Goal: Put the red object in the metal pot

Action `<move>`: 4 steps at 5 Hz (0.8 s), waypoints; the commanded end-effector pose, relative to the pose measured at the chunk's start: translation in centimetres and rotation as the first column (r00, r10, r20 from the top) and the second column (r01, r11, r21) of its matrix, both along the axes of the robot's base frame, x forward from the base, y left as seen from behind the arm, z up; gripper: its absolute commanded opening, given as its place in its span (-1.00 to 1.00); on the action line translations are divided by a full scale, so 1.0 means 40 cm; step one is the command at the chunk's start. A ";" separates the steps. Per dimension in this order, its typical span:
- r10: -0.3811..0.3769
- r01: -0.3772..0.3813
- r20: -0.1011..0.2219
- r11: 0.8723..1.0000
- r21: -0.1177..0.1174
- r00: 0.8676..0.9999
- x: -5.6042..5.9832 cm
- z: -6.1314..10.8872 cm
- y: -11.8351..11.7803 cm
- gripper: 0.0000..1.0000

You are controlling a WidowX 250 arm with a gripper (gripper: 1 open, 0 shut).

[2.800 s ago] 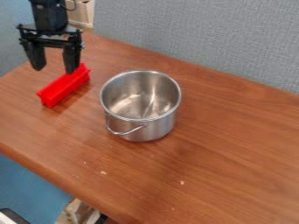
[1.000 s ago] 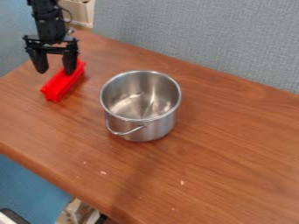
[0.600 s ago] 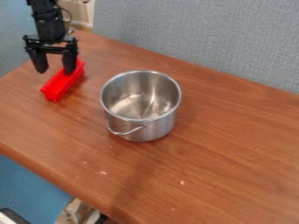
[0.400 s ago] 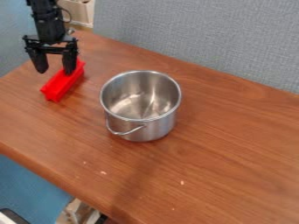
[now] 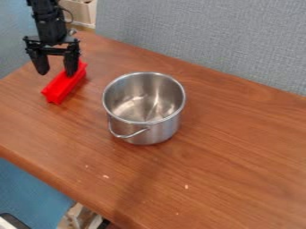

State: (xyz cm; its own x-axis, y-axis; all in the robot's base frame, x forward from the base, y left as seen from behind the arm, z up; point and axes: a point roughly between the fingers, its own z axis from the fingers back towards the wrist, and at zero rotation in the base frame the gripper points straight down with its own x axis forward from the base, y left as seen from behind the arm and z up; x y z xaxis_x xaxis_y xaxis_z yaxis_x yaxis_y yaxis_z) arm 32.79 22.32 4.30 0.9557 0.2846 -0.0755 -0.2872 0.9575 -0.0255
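Observation:
The red object (image 5: 63,86) lies flat on the wooden table (image 5: 227,161) at the far left, a ridged elongated block angled toward the back right. My gripper (image 5: 55,68) points straight down over its far end, open, the right dark finger over the block, the left one off to its left. Whether the fingers touch the block I cannot tell. The metal pot (image 5: 145,106) stands upright and empty to the right of the block, its thin wire handle hanging down the front.
The table's left and front edges drop off close to the block and pot. A grey-blue wall runs behind. A pale fixture (image 5: 79,11) sits behind the arm at the top left.
Since the earliest frame my gripper has shifted a little and the block has moved slightly toward the back left. Over the last second nothing has moved.

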 end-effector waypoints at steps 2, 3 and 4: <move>0.038 -0.038 0.008 0.999 0.030 0.999 -0.013 0.008 0.022 1.00; 0.042 -0.042 0.004 0.999 0.031 0.999 -0.015 0.006 0.022 1.00; 0.044 -0.044 0.000 0.998 0.033 0.999 -0.016 0.003 0.022 1.00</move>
State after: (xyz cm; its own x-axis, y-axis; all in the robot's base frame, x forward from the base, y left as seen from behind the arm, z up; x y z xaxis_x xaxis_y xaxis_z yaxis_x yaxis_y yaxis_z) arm 32.63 22.35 4.26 0.9500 0.3030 -0.0751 -0.3049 0.9522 -0.0162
